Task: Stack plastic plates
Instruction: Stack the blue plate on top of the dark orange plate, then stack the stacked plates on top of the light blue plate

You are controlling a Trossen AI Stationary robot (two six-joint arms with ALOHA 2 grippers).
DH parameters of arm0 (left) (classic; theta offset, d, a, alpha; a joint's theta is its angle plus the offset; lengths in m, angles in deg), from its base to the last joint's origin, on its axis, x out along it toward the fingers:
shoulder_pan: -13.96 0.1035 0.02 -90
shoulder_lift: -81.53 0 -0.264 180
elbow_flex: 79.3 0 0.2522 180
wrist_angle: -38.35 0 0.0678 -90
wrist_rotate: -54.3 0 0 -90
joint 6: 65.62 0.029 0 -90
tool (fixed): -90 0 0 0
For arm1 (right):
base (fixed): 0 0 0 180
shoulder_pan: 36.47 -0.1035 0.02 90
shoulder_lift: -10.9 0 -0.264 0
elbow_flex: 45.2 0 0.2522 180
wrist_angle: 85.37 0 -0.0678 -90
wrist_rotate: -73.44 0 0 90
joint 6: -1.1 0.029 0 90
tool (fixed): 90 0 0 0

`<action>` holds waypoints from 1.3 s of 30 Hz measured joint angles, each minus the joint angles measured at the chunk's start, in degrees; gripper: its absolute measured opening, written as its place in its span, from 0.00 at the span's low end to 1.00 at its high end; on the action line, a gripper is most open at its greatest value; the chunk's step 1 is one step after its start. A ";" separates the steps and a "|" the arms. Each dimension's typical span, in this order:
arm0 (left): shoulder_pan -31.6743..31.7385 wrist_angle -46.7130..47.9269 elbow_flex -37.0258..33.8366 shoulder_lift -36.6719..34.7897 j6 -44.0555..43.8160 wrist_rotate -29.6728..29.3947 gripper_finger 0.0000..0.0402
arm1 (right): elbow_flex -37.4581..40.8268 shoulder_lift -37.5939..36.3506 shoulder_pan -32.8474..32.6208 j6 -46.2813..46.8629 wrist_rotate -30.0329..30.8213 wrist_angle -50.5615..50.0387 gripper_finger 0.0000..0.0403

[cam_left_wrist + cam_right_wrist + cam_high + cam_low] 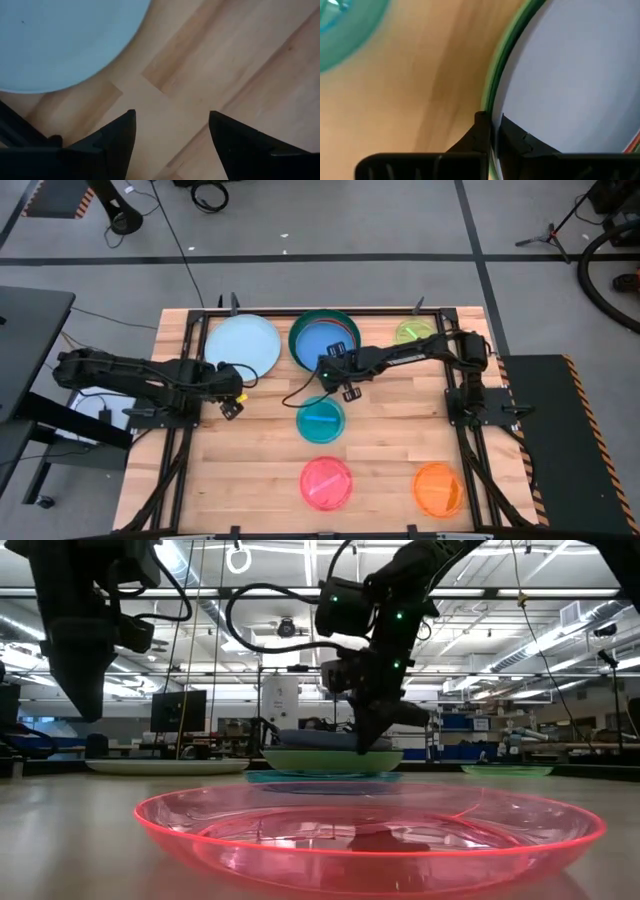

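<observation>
The right gripper [327, 373] is reaching in from the right side of the table [390, 470] and is pinching the near rim of the blue plate; in the right wrist view its fingers [480, 131] are sitting almost together with that rim clamped between them. Over the dark green plate the blue plate [318, 340] is being held, with a sliver of a red-orange plate [347, 333] showing at its far right edge. The left gripper [233, 402] is hovering over bare wood just beside the near edge of the light blue plate [243, 345], its jaws standing wide apart with nothing between them. All the plates are round and have their hollows facing up. The light blue plate and the stack are sitting side by side near the far edge, with the lime plate [413, 332] at the far right corner. The teal plate [321, 420] is lying just in front of the right gripper, and the pink plate [326, 482] and the orange plate [438, 488] are resting near the front edge. Open wood is showing at the front left and between the teal and orange plates.
</observation>
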 joint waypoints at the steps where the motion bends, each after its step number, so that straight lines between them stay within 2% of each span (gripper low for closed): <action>1: 0.10 0.03 0.00 -0.01 0.03 0.34 0.64 | -0.01 0.06 0.00 -0.04 0.91 0.01 0.07; 8: 0.10 -1.80 0.04 -0.01 -0.59 0.56 0.64 | -0.55 -0.49 1.07 -4.26 4.33 1.63 0.12; 12: -0.42 -2.76 0.04 -0.01 -2.74 1.09 0.64 | -0.92 -0.51 1.96 -6.04 3.04 3.71 0.22; 17: -4.00 -5.48 0.04 -0.01 -5.04 1.22 0.64 | -0.93 -0.51 3.01 -7.29 2.69 5.10 0.36; 23: -10.93 -16.05 0.04 0.02 -6.15 -0.03 0.64 | -0.90 -2.60 2.88 -8.17 4.26 6.55 0.49; 27: -16.61 -20.15 -0.62 0.05 -8.12 -5.74 0.64 | -0.90 -7.11 2.23 -6.61 4.52 3.86 0.51; 30: -20.40 -21.25 -2.34 0.19 -10.37 -9.59 0.64 | 0.67 -11.45 3.52 -1.70 -2.92 0.96 0.50; 33: -24.64 -23.31 -4.36 0.19 -11.13 -13.39 0.64 | 6.24 -14.93 5.94 0.26 -8.41 -0.13 0.49; 36: -28.12 -26.74 -6.43 0.19 -11.37 -17.09 0.64 | 12.71 -17.30 7.48 -1.87 -8.30 1.26 0.48; 39: -29.80 -28.87 -7.45 0.19 -10.74 -18.36 0.64 | 16.97 -17.67 7.92 -3.89 -7.30 3.32 0.47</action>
